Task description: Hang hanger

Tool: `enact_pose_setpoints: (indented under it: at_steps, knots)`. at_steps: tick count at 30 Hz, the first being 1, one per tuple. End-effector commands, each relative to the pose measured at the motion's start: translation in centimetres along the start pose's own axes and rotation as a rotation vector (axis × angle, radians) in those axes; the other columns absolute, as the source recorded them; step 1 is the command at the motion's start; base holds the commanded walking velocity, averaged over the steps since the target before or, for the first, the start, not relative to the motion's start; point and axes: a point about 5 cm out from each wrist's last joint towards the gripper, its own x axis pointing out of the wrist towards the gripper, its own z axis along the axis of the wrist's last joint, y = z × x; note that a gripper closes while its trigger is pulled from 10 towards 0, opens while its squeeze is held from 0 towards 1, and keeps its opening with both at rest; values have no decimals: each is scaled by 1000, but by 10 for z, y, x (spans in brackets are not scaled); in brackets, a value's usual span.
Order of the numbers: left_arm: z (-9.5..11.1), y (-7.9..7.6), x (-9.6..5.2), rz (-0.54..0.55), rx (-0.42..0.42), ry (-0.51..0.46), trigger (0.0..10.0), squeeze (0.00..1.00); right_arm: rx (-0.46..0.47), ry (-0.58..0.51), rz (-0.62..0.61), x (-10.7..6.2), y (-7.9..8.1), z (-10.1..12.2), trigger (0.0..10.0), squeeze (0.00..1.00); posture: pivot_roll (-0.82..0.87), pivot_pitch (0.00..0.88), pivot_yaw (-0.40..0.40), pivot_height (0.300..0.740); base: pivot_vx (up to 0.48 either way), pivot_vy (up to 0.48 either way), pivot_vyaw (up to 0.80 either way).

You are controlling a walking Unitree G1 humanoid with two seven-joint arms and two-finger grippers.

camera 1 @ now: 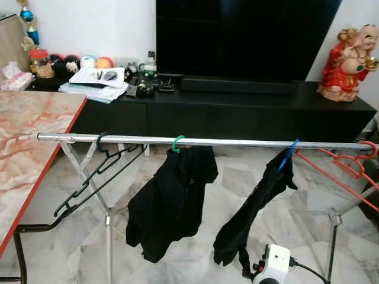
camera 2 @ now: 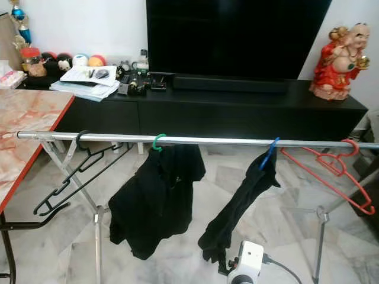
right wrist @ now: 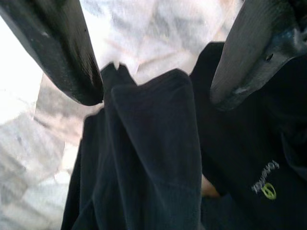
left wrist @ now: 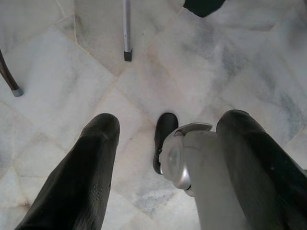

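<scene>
White marble floor tiles (camera 1: 195, 260) lie under a long silver rail (camera 1: 237, 142) that runs across the room on thin metal legs. Behind the rail stands a low black cabinet (camera 1: 237, 109) with a big dark TV (camera 1: 243, 35) on it. A red and gold statue (camera 1: 349, 62) sits at the cabinet's right end, and papers (camera 1: 95, 83) and small toys sit at its left end. A table with a pink marble top and a red edge (camera 1: 29, 142) is at the left, near the rail's left end.

Four hangers are on the rail. A bare black hanger (camera 1: 89, 177) hangs tilted near the left end. A green hanger (camera 1: 177, 143) near the middle holds a black shirt (camera 1: 169, 201). A blue hanger (camera 1: 288, 155) further right holds another black garment (camera 1: 251, 213), which droops down in a long fold. A bare red hanger (camera 2: 331, 168) hangs at the right end, also tilted.

A white part of the robot with a black cable (camera 1: 272, 263) shows low down, below the blue hanger's cloth.

In the left wrist view, the left gripper (left wrist: 165, 143) points down at the floor tiles with its two black fingers (left wrist: 91, 167) spread apart and nothing between them. In the right wrist view, the right gripper (right wrist: 156, 91) has its fingers (right wrist: 62, 52) spread wide too, right over dark cloth with a small green logo (right wrist: 266, 187). The cloth lies just past the fingertips, not pinched.
</scene>
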Motion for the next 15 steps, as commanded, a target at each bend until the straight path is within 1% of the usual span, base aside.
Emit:
enact_pose_setpoints:
  at_steps: [1, 3, 7, 8, 9, 10, 12, 14, 15]
  knots:
    - [-8, -4, -1, -10, 1, 42, 10000, 0, -17, -27, -14, -1, -3, 1, 10000, 0, 153, 0, -79, 740, 0, 0, 0]
    - [-11, -5, -2, -13, 3, 52, 10000, 0, -46, -44, -25, -3, -5, 2, 10000, 0, 152, 0, -82, 740, 0, 0, 0]
    - [-15, -6, -3, -17, 5, 64, 10000, 0, -34, -67, -40, -6, -8, 1, 10000, 0, 153, 0, -93, 740, 0, 0, 0]
    - [-15, -7, -3, -15, -4, 66, 10000, 0, -91, -339, -16, 1, -1, 55, 10000, 0, 148, 0, -101, 740, 0, 0, 0]
    - [-16, -8, -3, -14, -7, 65, 10000, 0, -112, -438, -8, -1, 0, 79, 10000, 0, 149, 0, -110, 740, 0, 0, 0]
    - [-16, -8, -3, -14, -10, 65, 10000, 0, -125, -492, -4, -4, 1, 93, 10000, 0, 149, 0, -110, 740, 0, 0, 0]
    - [-19, -9, -4, -12, -12, 69, 10000, 0, -156, -505, 8, -8, -2, 99, 10000, 0, 152, 0, -118, 740, 0, 0, 0]
    - [-26, -8, -7, -7, -20, 74, 10000, 0, -194, -499, 33, -12, -5, 95, 10000, 0, 177, 0, -124, 740, 0, 0, 0]
    - [-26, -8, -7, -7, -20, 74, 10000, 0, -194, -499, 33, -12, -5, 95, 10000, 0, 177, 0, -124, 740, 0, 0, 0]
